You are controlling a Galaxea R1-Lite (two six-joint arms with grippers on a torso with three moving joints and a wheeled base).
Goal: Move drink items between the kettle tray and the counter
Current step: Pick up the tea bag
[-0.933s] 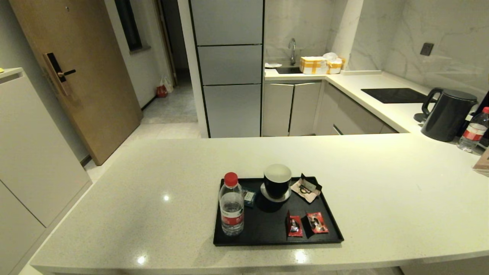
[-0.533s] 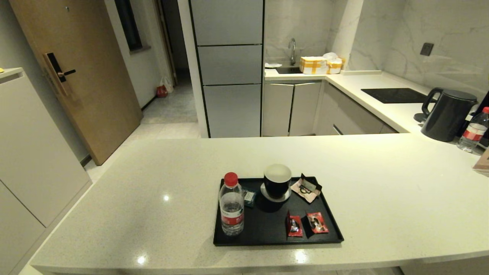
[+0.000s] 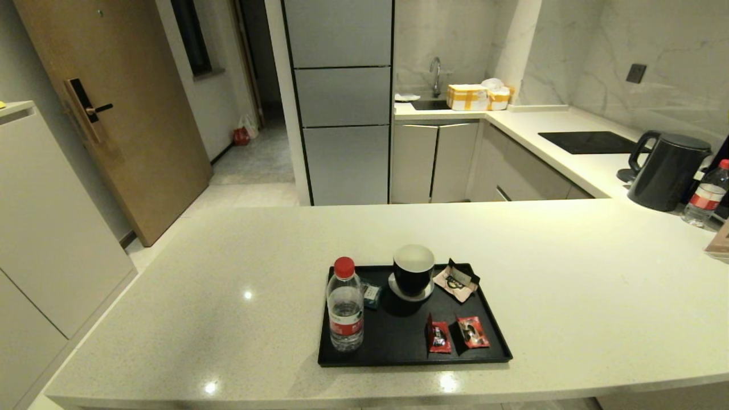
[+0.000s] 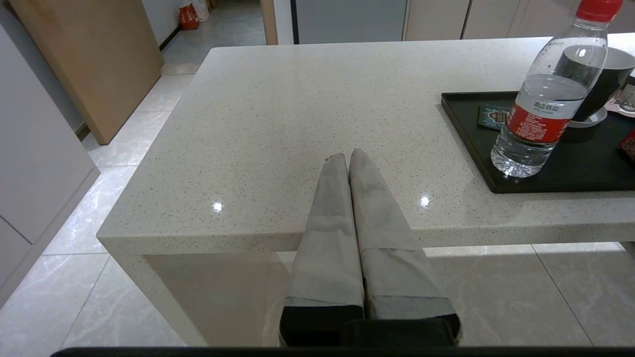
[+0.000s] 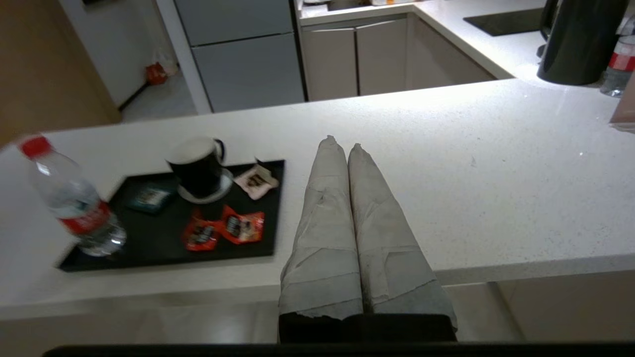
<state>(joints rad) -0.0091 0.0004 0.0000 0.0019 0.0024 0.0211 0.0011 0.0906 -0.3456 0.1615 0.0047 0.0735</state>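
The flat black rimmed tray [image 3: 501, 346] holds the clear red-capped bottle [image 3: 345, 307], beige sachet [image 3: 455, 281] and black cup [image 3: 413, 270]; both end effectors, left [image 4: 346, 157] and right [image 5: 341, 144], are closed, empty.

Neither arm shows in the head view. The left gripper [image 4: 346, 157] holds its two grey-wrapped fingers pressed together, pointing forward. The right gripper [image 5: 342, 145] is likewise closed, its fingers touching along their length.

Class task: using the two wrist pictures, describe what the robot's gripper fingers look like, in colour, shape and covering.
Both look alike. The left gripper and right gripper each have two long fingers tapering to rounded tips, wrapped in pale grey tape-like covering with visible seams and frayed edges. The bases are black. No cables or markings show.
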